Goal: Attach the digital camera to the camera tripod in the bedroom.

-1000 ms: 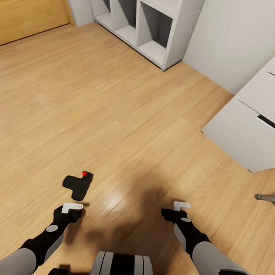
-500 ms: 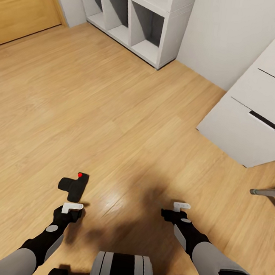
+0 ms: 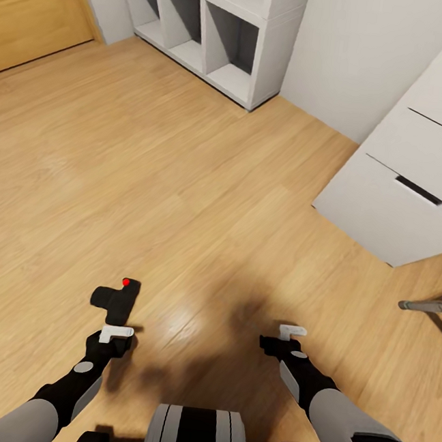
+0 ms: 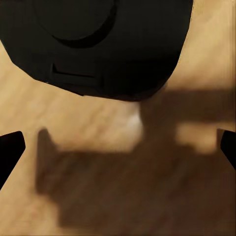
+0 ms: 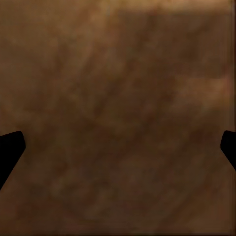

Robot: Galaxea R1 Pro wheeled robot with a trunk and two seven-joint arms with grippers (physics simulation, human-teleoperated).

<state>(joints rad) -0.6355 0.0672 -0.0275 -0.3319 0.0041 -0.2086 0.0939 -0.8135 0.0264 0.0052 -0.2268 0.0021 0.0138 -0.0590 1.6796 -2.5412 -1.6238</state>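
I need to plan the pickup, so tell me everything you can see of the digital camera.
The digital camera is small, matte black and chunky, with a red dot on top and a stubby part jutting sideways. It lies on the light wood floor, just ahead of the left gripper, ungrasped. The left wrist view shows its dark rounded body.

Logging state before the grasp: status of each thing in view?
digital camera: lying on the wood floor, unheld, just ahead of the left tool
left tool: open, empty
right tool: open, empty, over bare floor
camera tripod: one leg tip visible at the right edge
drawer unit: drawers closed
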